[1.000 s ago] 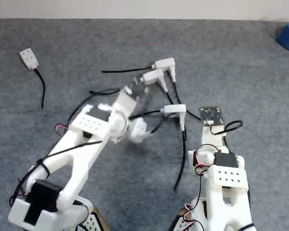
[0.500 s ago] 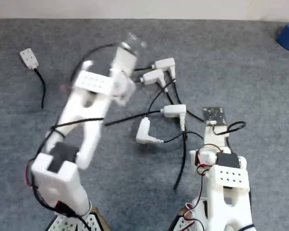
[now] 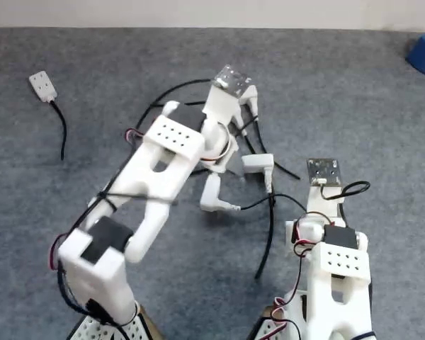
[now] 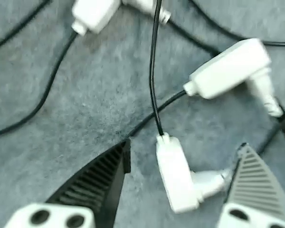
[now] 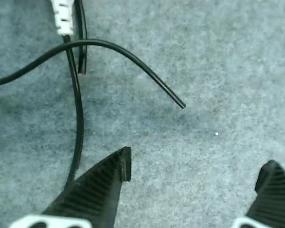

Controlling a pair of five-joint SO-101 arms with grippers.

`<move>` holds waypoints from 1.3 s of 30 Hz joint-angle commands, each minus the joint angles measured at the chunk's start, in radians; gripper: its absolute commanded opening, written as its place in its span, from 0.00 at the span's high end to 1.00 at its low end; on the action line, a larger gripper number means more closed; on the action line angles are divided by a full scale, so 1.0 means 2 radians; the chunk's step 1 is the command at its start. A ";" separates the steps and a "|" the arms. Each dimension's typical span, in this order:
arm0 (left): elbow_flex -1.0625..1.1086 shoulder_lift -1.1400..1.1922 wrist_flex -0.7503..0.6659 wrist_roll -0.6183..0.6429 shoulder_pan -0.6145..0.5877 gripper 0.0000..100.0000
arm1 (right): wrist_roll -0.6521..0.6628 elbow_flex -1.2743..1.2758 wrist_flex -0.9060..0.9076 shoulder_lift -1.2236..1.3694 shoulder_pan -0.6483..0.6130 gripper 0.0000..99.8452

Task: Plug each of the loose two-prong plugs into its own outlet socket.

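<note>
Plug [image 4: 175,175] below parted left gripper [image 4: 184,145] jaws, right gripper [image 5: 198,158] gaping

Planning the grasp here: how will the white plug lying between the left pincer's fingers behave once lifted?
The white plug looks like small moulded plastic, so probably light and rigid. Its thin black cord looks floppy and crosses another cord, so it may drag or snag. The angled body lies flat on the carpet, so rolling seems unlikely.
</note>
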 commanded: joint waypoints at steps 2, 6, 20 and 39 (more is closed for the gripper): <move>-0.011 0.066 -0.022 0.014 -0.008 0.65 | 0.001 -0.007 -0.007 -0.009 0.005 0.61; -0.013 0.096 -0.022 0.014 -0.007 0.65 | -0.004 -0.007 -0.006 -0.009 0.005 0.61; -0.060 0.140 -0.023 -0.084 -0.013 0.99 | -0.002 -0.007 -0.006 -0.009 0.004 0.61; -0.507 0.275 -0.050 -0.127 -0.138 0.84 | -0.002 -0.005 -0.006 -0.013 0.003 0.61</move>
